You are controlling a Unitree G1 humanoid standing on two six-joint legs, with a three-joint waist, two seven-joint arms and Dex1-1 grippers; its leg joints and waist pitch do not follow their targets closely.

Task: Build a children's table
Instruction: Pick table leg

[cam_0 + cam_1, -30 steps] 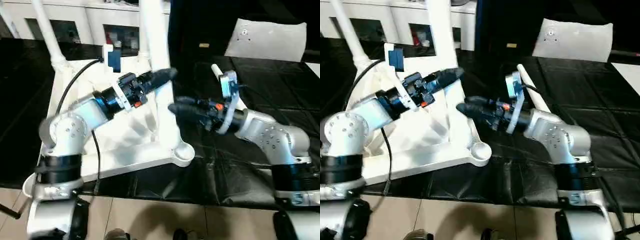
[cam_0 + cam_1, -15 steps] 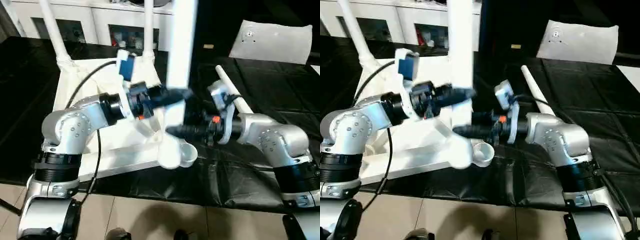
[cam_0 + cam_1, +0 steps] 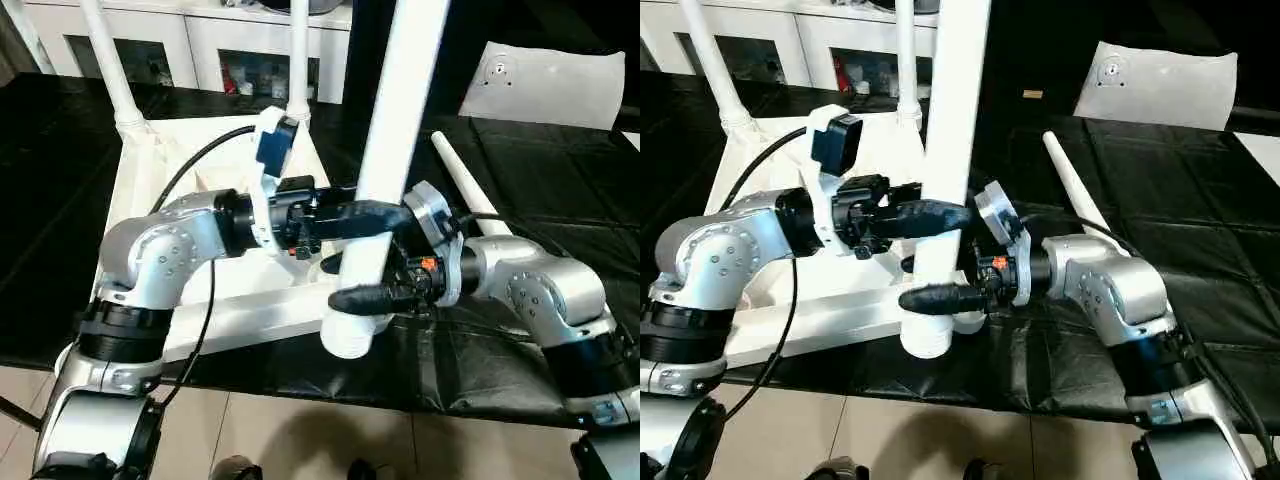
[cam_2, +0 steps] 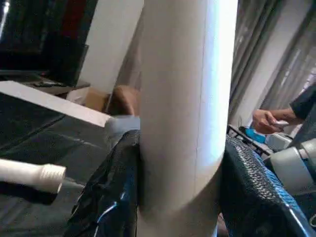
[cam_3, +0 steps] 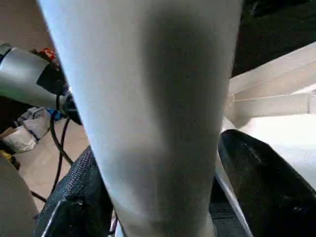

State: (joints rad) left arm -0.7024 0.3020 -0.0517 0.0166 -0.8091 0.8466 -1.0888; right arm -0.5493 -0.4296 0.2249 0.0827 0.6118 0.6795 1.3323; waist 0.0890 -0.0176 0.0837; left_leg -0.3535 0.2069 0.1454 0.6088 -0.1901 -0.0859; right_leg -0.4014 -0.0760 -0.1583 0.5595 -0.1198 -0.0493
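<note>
The children's table top [image 3: 200,165] lies upside down on the black-covered bench, with two white legs [image 3: 112,60] [image 3: 298,50] standing in its far corners. A third leg [image 3: 395,130] stands upright at the near right corner, its thick end [image 3: 350,335] low in front of the corner. My left gripper [image 3: 375,213] is shut on this leg's middle, which sits tight between both fingers [image 4: 113,197]. My right gripper [image 3: 336,281] is open, its fingers [image 5: 74,207] on either side of the leg's lower part. Another leg [image 3: 465,190] lies loose on the bench to the right.
A white cabinet with glass doors [image 3: 200,40] stands behind the bench. A white sheet [image 3: 545,80] lies at the back right. The bench's near edge [image 3: 450,405] meets tiled floor. A person's hand [image 4: 266,118] holds something in the background of the left wrist view.
My left gripper has carried the held leg toward the near right corner. My right gripper, earlier apart from the leg, now straddles its lower part. The camera has shifted too.
</note>
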